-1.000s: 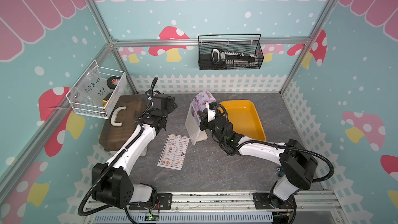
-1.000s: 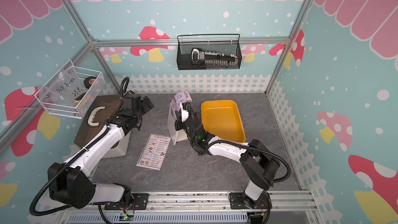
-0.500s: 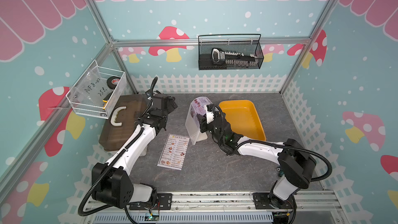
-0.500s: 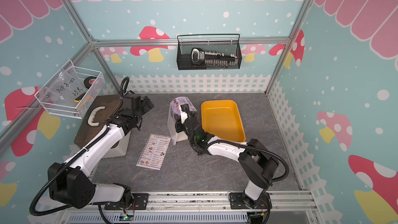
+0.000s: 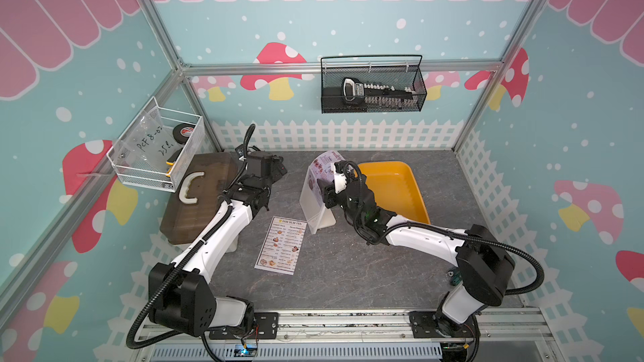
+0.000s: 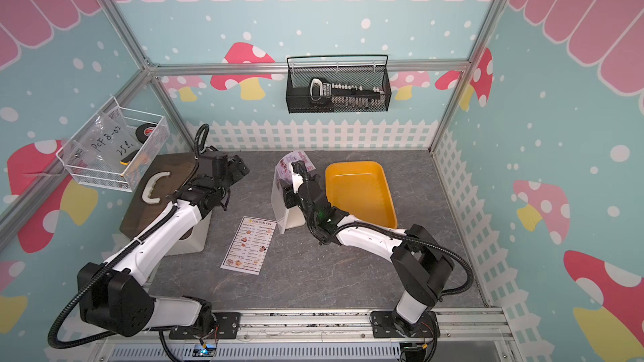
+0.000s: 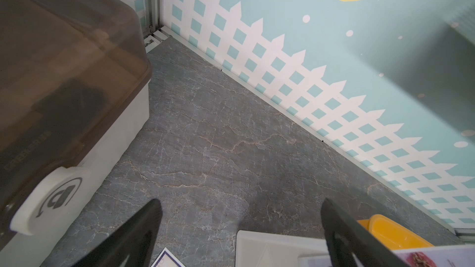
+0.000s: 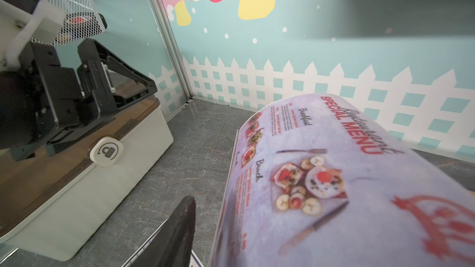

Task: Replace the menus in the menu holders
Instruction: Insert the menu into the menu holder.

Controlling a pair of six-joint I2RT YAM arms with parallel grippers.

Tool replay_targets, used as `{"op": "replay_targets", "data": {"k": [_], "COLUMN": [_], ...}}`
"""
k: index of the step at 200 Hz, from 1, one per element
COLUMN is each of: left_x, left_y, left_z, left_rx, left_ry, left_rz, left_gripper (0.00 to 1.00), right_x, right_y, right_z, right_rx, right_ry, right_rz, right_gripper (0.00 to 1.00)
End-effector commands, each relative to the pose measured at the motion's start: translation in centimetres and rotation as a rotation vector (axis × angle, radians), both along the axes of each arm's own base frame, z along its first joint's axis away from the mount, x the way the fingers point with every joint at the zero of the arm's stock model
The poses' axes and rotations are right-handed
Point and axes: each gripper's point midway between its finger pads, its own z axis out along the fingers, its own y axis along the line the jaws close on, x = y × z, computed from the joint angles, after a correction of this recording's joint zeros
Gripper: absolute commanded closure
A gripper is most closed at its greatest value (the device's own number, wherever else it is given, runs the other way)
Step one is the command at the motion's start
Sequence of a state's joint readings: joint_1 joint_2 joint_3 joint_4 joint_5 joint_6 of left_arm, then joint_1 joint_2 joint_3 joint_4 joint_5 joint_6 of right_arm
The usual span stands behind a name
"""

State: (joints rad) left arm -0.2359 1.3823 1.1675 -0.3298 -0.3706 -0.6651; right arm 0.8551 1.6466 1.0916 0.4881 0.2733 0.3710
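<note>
Your right claw (image 5: pixel 329 189) sits at the top of the white plastic menu stand with the clear front (image 5: pixel 313 203), right by the paper. Only one of its fingers (image 8: pixel 177 229) shows in the right wrist view. The curled sheet hides the other, but the claw is half open and does not pinch the paper. Your left claw (image 7: pixel 240 217) is spread wide with nothing in it. It hangs over the bench (image 7: pixel 218 124) near the brown-lidded white box (image 5: pixel 198 200).

Now the paper. The thin white paper sheet with the red "SPECIAL MENU" words (image 8: pixel 334 175) has its low part down in the stand. Its top part sticks out and curls over like a little roll. It has small food photos and a drawn knife and fork.

The thin white paper sheet headed "DIM SUM INN" (image 5: pixel 281 245) lies flat on the bench. One corner is just beside the stand's foot, and you cannot tell if they touch.

Both sheets are likely very light and floppy. If you push one from the end, it may bend and not slide. Take it by the top edge with a soft pinch and move it straight along the slot. The flat sheet looks hard to pick up, so try lifting it at a corner.

The stand looks light too and may slide or tip, so steady its side or foot with your free claw.
</note>
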Motion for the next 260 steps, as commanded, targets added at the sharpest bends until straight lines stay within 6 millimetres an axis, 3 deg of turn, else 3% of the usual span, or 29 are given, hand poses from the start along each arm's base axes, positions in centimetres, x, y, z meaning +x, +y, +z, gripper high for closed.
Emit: {"op": "replay_targets", "data": {"k": [1,53,76,104,142,192,221,260], "left_x": [0.7,0.7,0.7,0.7,0.5,0.3,0.4,0.6], "left_y": [0.2,0.2,0.2,0.2,0.3,0.3,0.2,0.0], "left_z": [1.0,0.9,0.8,0.7,0.6,0.4,0.2,0.0], "left_rx": [0.006,0.010,0.010,0.009,0.007,0.006,0.007,0.002], "left_ry": [-0.024,-0.021,-0.020,-0.020,-0.019,-0.016,-0.011,-0.007], "left_rz": [0.007,0.011,0.011,0.010,0.013,0.014,0.010,0.005], "left_gripper": [0.03,0.03,0.03,0.03,0.03,0.03,0.03,0.03], "right_x": [0.3,-0.2,-0.4,-0.5,-0.7,-1.0,-0.9,-0.8], "right_y": [-0.1,1.1,1.1,1.2,1.5,1.7,0.9,-0.4], "right_z": [2.2,3.6,3.2,2.8,1.8,0.0,0.8,2.0], "right_rx": [0.026,0.046,0.046,0.047,0.035,0.018,-0.005,-0.015], "right_ry": [-0.029,-0.053,-0.041,-0.022,0.013,0.056,0.040,0.020], "right_rz": [0.007,0.088,0.095,0.103,0.120,0.133,0.105,0.080], "right_gripper": [0.49,0.57,0.59,0.71,0.80,0.73,0.61,0.57]}}
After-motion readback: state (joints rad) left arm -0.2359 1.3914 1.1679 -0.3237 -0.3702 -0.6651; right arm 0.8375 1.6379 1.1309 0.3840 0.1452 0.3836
